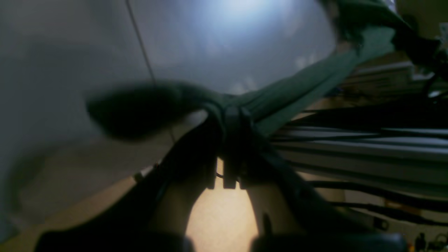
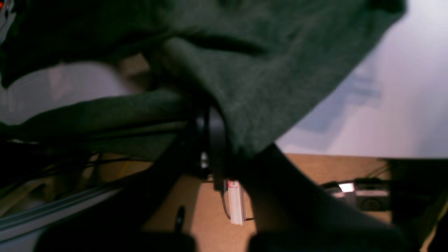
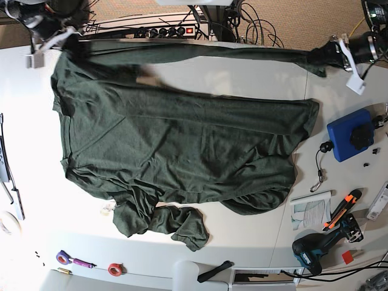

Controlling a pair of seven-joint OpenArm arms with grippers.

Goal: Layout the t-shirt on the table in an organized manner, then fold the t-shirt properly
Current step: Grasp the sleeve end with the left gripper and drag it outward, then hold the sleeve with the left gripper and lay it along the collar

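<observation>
Two arms hold the t-shirt (image 3: pixel 182 145) by one long edge, stretched taut between them along the far side of the counter (image 3: pixel 242 242). Nearest the camera, the sleeve end lies bunched and rumpled on the counter, well below both sets of fingers; the body of the garment spreads flat between that bunch and the lifted edge.

Handling judgement: the fabric is thin, soft and light. It drapes, wrinkles and sags wherever it is unsupported, so hold it at hems or corners and keep tension between the two grasp points.

Left gripper (image 1: pixel 232 113): fingers clamped tight on a gathered rope of green cloth, which runs away from the fingertips toward the other arm. In the base view this gripper (image 3: pixel 330 54) holds the edge's end at the counter's far corner.

Right gripper (image 2: pixel 210 119): fingers pinched together on a fold of cloth, which hangs over and beyond them. In the base view it (image 3: pixel 63 39) holds the opposite end.
</observation>
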